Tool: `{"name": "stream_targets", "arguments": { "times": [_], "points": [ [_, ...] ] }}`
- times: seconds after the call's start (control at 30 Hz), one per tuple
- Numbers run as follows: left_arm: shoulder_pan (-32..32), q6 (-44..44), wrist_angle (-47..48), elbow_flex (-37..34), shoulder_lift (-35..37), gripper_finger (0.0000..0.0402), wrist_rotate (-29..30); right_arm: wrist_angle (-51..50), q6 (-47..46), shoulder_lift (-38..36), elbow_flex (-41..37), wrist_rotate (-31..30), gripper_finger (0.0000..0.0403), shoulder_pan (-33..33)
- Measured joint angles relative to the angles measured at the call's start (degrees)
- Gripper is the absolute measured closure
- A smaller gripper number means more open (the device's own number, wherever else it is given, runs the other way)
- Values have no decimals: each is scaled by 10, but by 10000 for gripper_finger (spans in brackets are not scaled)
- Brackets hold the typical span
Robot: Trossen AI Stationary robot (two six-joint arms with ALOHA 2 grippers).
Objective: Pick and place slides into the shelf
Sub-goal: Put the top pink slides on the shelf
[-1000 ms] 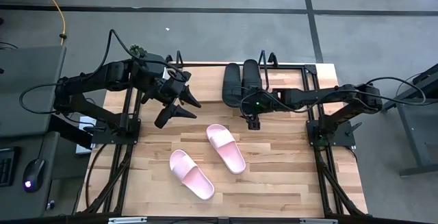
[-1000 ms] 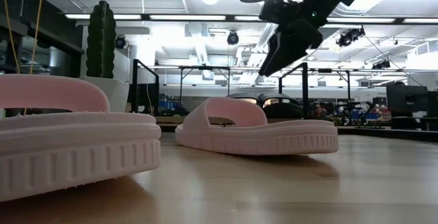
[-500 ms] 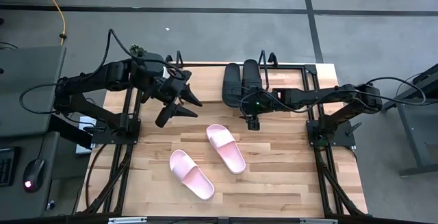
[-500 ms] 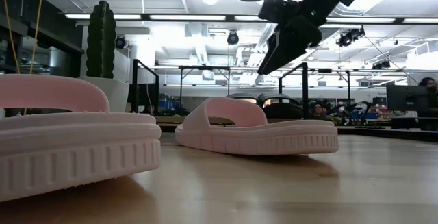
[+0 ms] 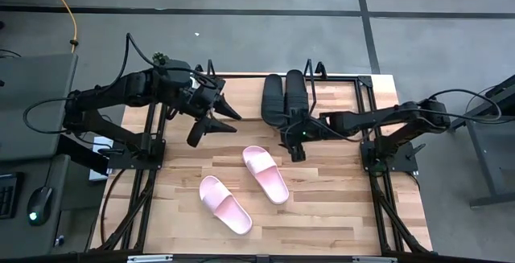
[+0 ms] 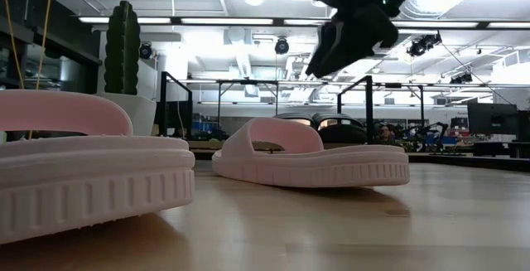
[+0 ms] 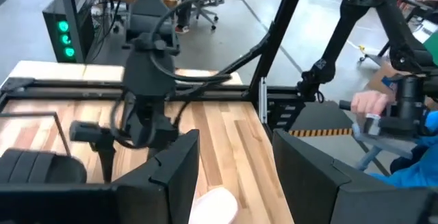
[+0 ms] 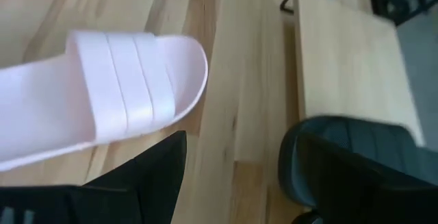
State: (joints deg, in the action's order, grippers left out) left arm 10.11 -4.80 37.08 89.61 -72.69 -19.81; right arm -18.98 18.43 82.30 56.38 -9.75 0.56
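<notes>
The light wooden-plank table (image 5: 322,215) carries the whole workspace. At its far edge sits the low shelf of thin black wire frame over a light wooden board (image 5: 342,94), already holding the two matte black wide-strap slides (image 5: 283,96) side by side. The two pale pink wide-strap slides remain on the open table: the nearer-to-shelf pink slide (image 5: 265,174) and the outer pink slide (image 5: 225,204), lying apart, both strap-up.

Step in hand, as judged: half the task is done; the third slide is being approached. The right gripper (image 5: 294,141) hangs above the table between the black pair and the nearer-to-shelf pink slide, jaws wide and empty; its wrist view shows that slide's strap (image 8: 123,80) just ahead. The left gripper (image 5: 211,122) hovers over the table's far left, jaws likewise wide and empty.

Next move calls for descent onto the strap or sidewall, then closing firmly.

Obstructions: the black pair fills the shelf's right portion, so placement must go to the free board beside it. A green cactus in a white pot (image 6: 122,51) stands at the far left corner. A person's hand and blue sleeve (image 7: 383,111) show beyond the table.
</notes>
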Motion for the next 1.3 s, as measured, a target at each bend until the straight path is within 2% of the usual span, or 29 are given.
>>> {"name": "stream_targets", "arguments": {
  "times": [0.2, 0.4, 0.77, 1.03, 1.3],
  "points": [
    [-3, -29, -2, 0, -19, 227, -6, -13, -4, 0, 39, -28, 137, 43],
    [-39, -29, 8, -6, -68, 227, -23, -28, -4, 0, 59, -76, 137, 80],
    [-149, 49, -6, -5, -116, 227, -17, -66, -30, 0, 62, -117, 137, 118],
    [-236, 63, -8, -4, -115, 227, 57, -69, -45, 0, 62, -127, 137, 150],
    [-294, 58, -16, -32, -113, 227, 128, -53, -30, 0, 62, -176, 137, 180]
  ]
}}
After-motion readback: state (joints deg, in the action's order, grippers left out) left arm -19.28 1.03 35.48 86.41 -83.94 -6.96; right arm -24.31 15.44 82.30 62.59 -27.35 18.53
